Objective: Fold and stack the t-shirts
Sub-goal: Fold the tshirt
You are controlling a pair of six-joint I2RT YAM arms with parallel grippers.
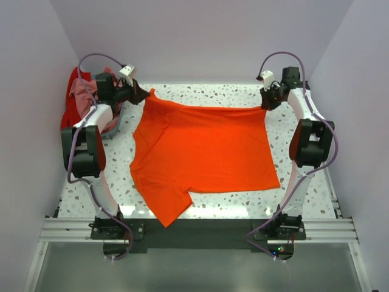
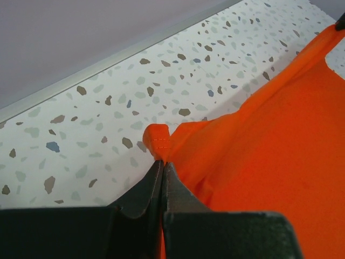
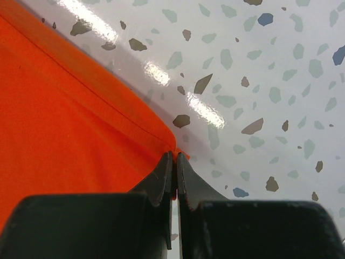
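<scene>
1. My left gripper [image 1: 141,94] is pinched tight on the far-left corner of the orange t-shirt [image 1: 200,152]. A stitched tip pokes out past my fingertips. Further left, the pink t-shirt [image 1: 82,91] and the red t-shirt [image 1: 72,115] lie heaped at the table's [image 1: 243,201] far-left corner.
2. The edge I hold runs straight across, left to right, stretched between my two grippers. The rest of the orange cloth lies flat, spreading from that edge toward my bases.
3. My right gripper [image 1: 266,104] is clamped on the far-right corner.
4. The cloth lies nearward of both grippers, one corner to each arm, so I judge the fold calls for drawing both corners toward me together.
</scene>
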